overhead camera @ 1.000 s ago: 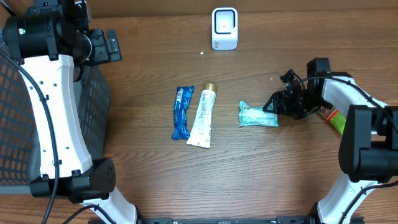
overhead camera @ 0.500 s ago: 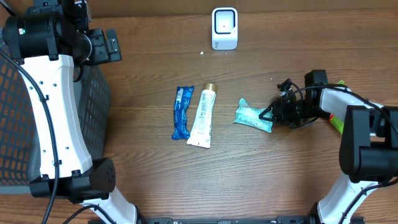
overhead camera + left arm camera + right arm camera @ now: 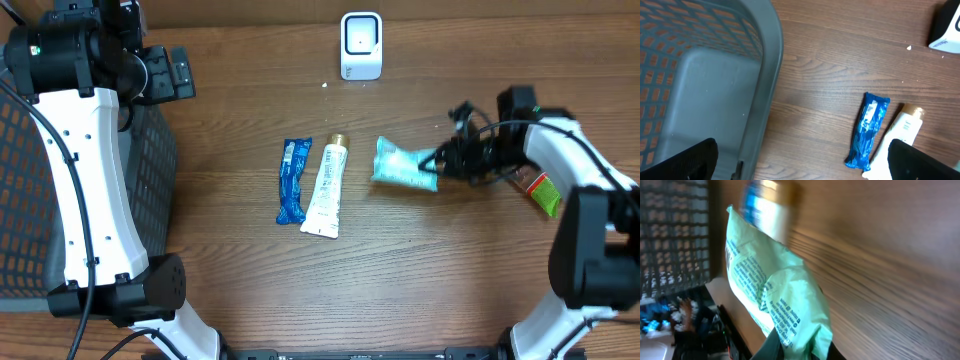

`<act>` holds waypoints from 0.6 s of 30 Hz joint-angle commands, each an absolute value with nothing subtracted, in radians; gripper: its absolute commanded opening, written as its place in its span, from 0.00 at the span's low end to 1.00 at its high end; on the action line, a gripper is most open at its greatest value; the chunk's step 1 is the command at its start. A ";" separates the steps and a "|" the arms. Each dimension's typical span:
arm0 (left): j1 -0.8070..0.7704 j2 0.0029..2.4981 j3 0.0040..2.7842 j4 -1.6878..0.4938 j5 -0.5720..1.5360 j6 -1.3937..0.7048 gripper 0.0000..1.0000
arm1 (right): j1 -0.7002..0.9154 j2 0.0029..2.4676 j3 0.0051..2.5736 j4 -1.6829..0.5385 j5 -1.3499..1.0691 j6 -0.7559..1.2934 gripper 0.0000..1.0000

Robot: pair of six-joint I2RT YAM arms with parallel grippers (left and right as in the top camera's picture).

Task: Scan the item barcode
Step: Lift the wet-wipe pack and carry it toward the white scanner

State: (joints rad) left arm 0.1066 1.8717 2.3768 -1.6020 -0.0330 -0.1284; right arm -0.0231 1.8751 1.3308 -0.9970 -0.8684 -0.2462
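From overhead, a white scanner [image 3: 361, 45] stands at the far edge of the tabletop [image 3: 250, 280]. Nearer the robot than the scanner and slightly to its right is the green packet [image 3: 404, 165], the item for scanning. The right end effector [image 3: 440, 160] is pinched onto the packet edge that points away from the scanner's side. Farther right of the scanner, a green and red item [image 3: 541, 192] lies partly under the right arm. Nearer the robot and a little left of the scanner, a white tube [image 3: 326, 187] with a gold cap and a blue packet [image 3: 293, 180] lie side by side, close together. Far left of the scanner sits a grey basket [image 3: 150, 170], with the left end effector [image 3: 165, 72] above its far corner.

In the left wrist view, the left end effector [image 3: 801, 145] stands wide with nothing between its fingers [image 3: 685, 160]. Below it are the basket's rim [image 3: 771, 65], the blue packet [image 3: 869, 129] and the tube's capped end [image 3: 907, 122]. A corner of the scanner [image 3: 946, 30] shows at the top right.

The right wrist view is blurred. The green packet [image 3: 775, 305] fills the centre, its printed face showing, gripped at its lower edge. Beyond it are the tube's cap [image 3: 767, 205] and the basket's mesh [image 3: 675, 235].
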 commanded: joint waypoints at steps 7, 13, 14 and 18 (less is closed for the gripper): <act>0.102 1.843 2.394 -1.599 -0.025 -0.137 1.00 | 0.052 1.700 1.622 -1.172 -0.920 -0.304 0.05; 0.102 1.843 2.394 -1.599 -0.025 -0.137 1.00 | 0.062 1.693 1.639 -1.181 -1.072 -0.254 0.04; 0.102 1.843 2.394 -1.600 -0.025 -0.137 1.00 | 0.062 1.693 1.639 -1.181 -1.102 -0.254 0.04; 0.104 1.843 2.394 -1.599 -0.025 -0.137 1.00 | 0.062 1.693 1.639 -1.181 -1.132 -0.250 0.04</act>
